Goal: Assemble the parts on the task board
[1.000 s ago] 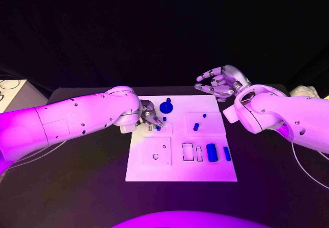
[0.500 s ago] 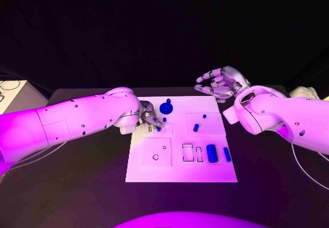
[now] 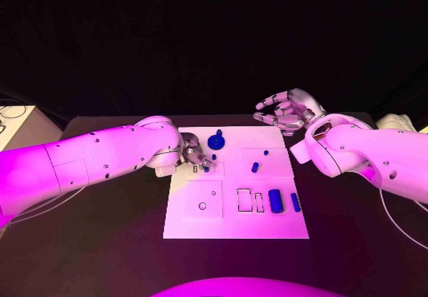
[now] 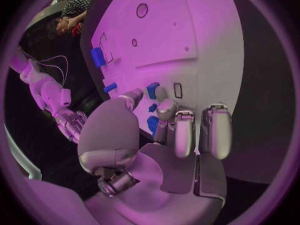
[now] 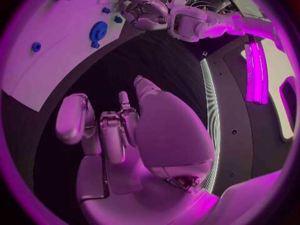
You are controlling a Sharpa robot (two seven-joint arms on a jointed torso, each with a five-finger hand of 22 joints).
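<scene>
Overhead, the white task board [image 3: 236, 229] lies in the middle of the black tabletop [image 3: 107, 247], its long axis running away from the robot. The left hand [image 3: 195, 154] is low over the board's left side, its fingers [image 3: 203, 162] drawn together by a small blue part [image 3: 206, 167]; whether they actually hold it cannot be told from this view. Just beyond it stands a round blue part [image 3: 216, 142] with a short stem, near the board's far edge. A small blue peg [image 3: 255, 166] sits on the right half, tilted slightly. Near the board's right edge two longer blue parts lie side by side, a thick blue cylinder [image 3: 276, 200] and a thinner blue bar [image 3: 295, 201], both with long axes pointing away from the robot. The right hand [image 3: 284, 110] hovers beyond the board's far right corner, off the board, fingers spread and curved with nothing in them. From the left wrist, the left hand [image 4: 165, 130] has its fingertips [image 4: 160, 96] close to a small blue part [image 4: 152, 89], which sits on the board with the thumb clear of it. From the right wrist, the right hand [image 5: 119, 130] is empty, its fingers [image 5: 72, 117] apart above the dark tabletop beside the board, and the left hand [image 5: 145, 10] shows at the board's far side.
</scene>
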